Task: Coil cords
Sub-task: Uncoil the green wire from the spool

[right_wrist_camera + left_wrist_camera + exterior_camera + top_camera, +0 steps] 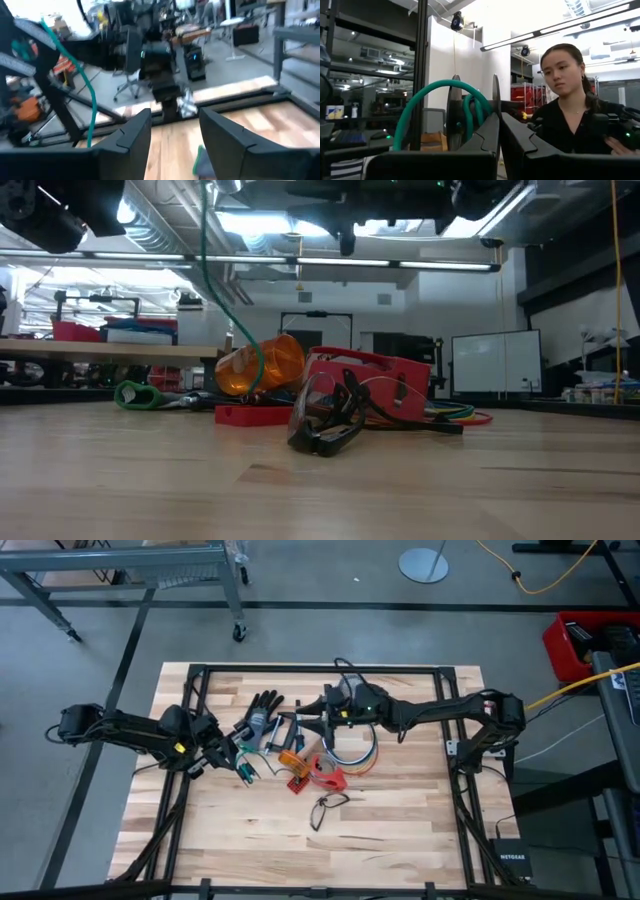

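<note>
The cords (351,754), blue, white and red-orange, lie in a loose loop on the table's middle; they also show in the low view (452,415). My left gripper (232,752) (499,116) is raised over the table's left half, shut on a green cord (440,92). That cord (213,260) hangs down past an orange bottle (262,366). My right gripper (305,724) (175,127) is held above the table's middle, just beyond the loop and pointing level toward the left. It is open, with nothing between its fingers. My left gripper pinches the green cord between its two shut fingers, where the cord arches out at the fingertips (483,102). The fingers slant a little upward, toward the table's right. The cord is lifted there and hangs slack in a curve down to the table (258,380).
A black glove (262,712) lies left of centre at the back. The orange bottle, a red part (327,776) and safety glasses (327,806) lie near the loop. The glove's green-edged cuff (140,393) rests on the wood. A person (570,105) is beyond the table.
</note>
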